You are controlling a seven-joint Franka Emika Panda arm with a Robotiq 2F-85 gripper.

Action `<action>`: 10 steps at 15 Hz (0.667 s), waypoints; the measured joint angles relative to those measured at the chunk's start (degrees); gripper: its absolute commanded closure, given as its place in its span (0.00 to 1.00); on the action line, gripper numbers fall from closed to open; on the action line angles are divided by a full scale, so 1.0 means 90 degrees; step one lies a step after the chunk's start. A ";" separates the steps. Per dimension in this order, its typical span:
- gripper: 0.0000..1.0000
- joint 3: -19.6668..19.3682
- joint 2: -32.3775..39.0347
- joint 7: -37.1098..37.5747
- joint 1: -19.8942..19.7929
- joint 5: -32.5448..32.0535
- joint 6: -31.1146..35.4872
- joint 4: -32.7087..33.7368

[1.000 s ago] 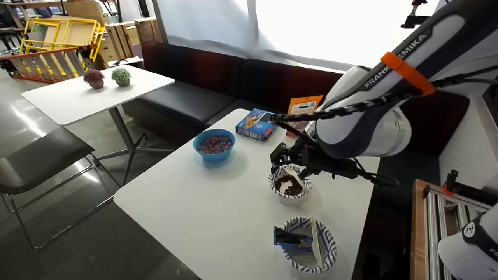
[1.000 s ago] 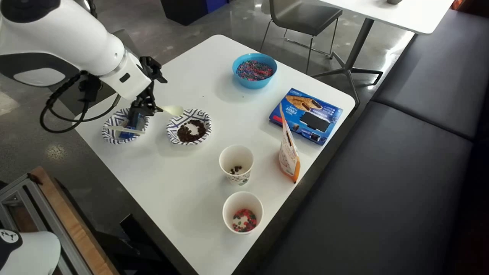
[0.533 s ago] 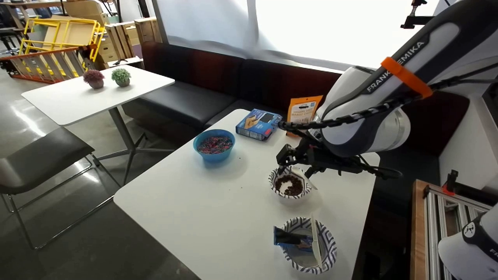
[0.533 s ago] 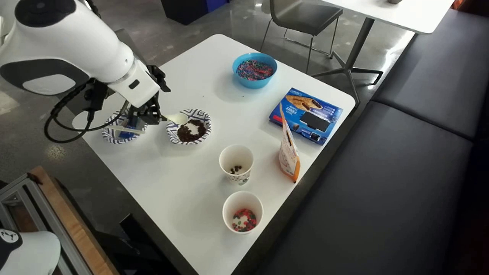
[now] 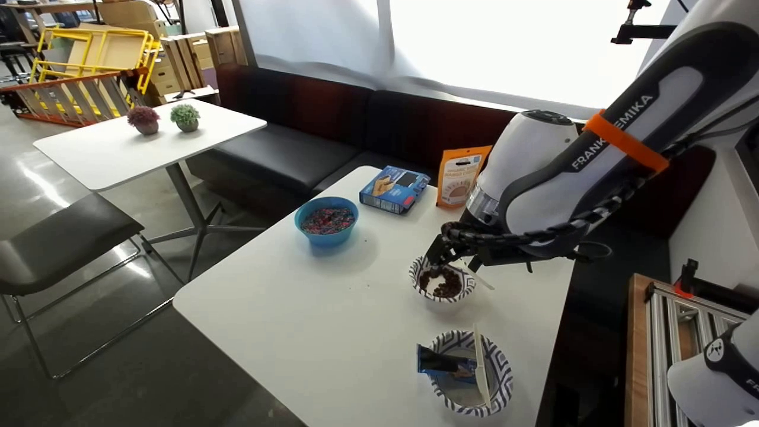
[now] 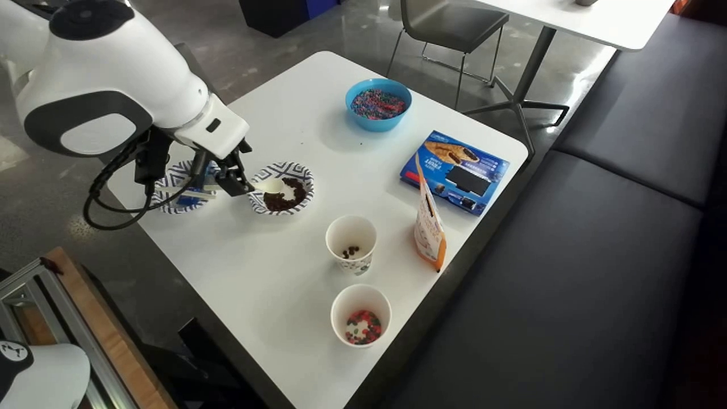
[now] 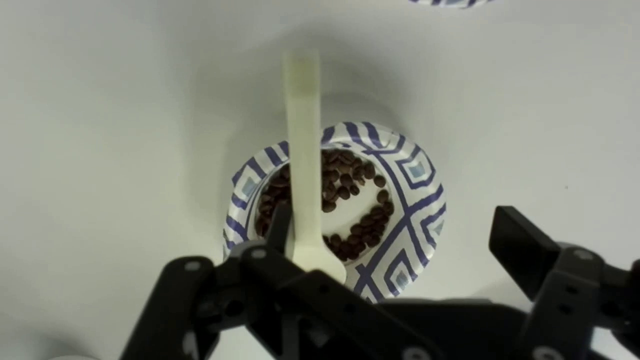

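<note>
A cream plastic spoon (image 7: 304, 175) is held tilted in the air above a patterned paper bowl (image 7: 420, 200) with dark coffee beans (image 7: 372, 227) in it. My gripper (image 7: 395, 225) is open above this bowl. One finger is right beside the spoon near its head; whether they touch I cannot tell. The other finger is well apart from it. In an exterior view the spoon's head (image 6: 271, 185) is over the bowl; in an exterior view its handle (image 5: 480, 279) sticks out past the rim. My gripper is low over the bowl in both exterior views (image 5: 455, 262) (image 6: 248, 169).
A second patterned bowl (image 5: 503, 382) holds a blue-wrapped bar (image 5: 442, 365) and a white utensil (image 5: 481, 370). A blue bowl of colored bits (image 5: 326, 238), a blue box (image 5: 385, 198) and an orange pouch (image 5: 458, 178) stand further off. Two paper cups (image 6: 353, 262) (image 6: 361, 295) stand nearby.
My gripper has come down closer to the bean bowl and its tilt has changed. The spoon has sunk lower. The bowls have not visibly moved.
</note>
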 measured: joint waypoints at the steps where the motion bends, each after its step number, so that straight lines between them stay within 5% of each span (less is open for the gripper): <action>1: 0.00 -0.0070 0.0038 0.0121 -0.0002 -0.0442 -0.0147 0.0020; 6: 0.00 -0.0237 0.0192 0.0558 0.0003 -0.2314 -0.1390 0.0505; 10: 0.00 -0.0192 0.0454 0.0566 0.0112 -0.2768 -0.1740 0.0982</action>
